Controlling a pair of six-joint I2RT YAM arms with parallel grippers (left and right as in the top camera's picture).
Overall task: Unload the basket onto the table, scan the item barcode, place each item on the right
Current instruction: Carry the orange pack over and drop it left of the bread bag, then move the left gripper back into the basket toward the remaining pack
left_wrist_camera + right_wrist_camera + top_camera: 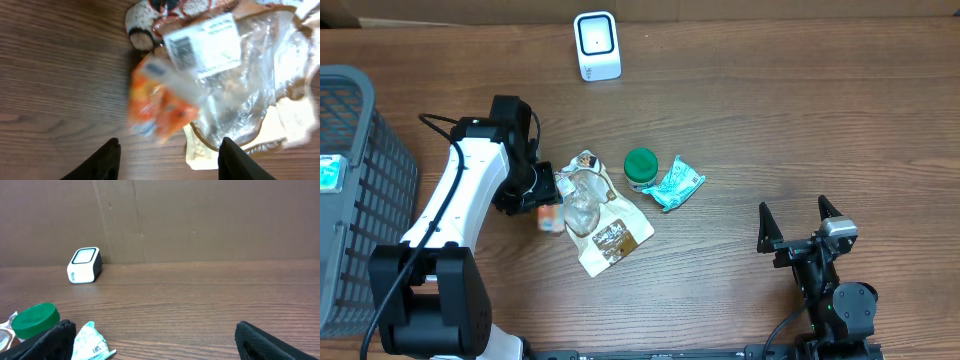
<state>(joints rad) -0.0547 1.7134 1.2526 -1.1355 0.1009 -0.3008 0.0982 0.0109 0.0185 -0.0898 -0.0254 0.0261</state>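
Just beyond parted left end effector [170, 145], blurred orange packet [157, 107] by crinkly clear bag [245, 95]; right end effector [152, 327] agape.

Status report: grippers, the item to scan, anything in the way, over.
Left gripper open above small orange packet, blurred, not gripped. Right gripper open, empty. Packet is falling beside clear-windowed brown paper bag; white box scanner stands apart.

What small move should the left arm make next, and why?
Probably lift the left gripper away from the small orange packet it has just let go. Its jaws stand open with nothing between them, the packet is falling just ahead of them beside the clear plastic bag, and the white box-shaped scanner stands far away.
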